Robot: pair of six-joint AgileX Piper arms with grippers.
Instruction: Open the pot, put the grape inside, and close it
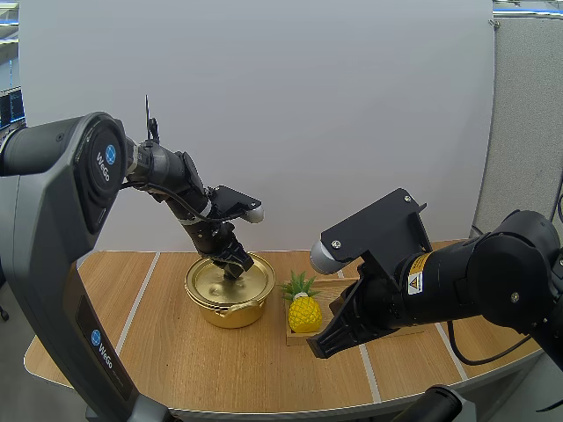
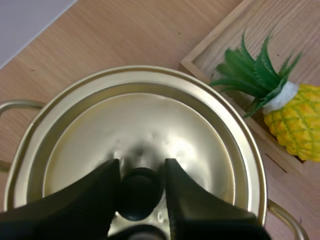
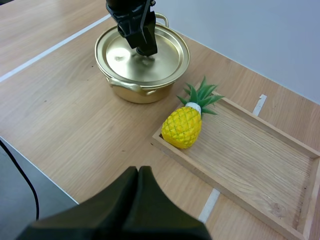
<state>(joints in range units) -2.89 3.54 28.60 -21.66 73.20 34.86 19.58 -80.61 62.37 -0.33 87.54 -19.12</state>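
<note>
A gold pot (image 1: pixel 230 299) stands mid-table with its lid (image 2: pixel 150 125) on. My left gripper (image 1: pixel 234 266) reaches down onto the lid, and its two fingers (image 2: pixel 100 190) press against either side of the black knob (image 2: pixel 140 192). No grape is visible; a yellow toy pineapple (image 1: pixel 304 312) with green leaves lies at the near end of the wooden tray (image 1: pixel 339 283), just right of the pot. My right gripper (image 3: pixel 138 172) hovers shut over the table's front, short of the tray (image 3: pixel 250 160) and pineapple (image 3: pixel 182 127), with nothing in it.
The tray's long bare floor stretches away to the right of the pineapple. Pale seams cross the wooden tabletop. The table's front edge lies close below my right gripper.
</note>
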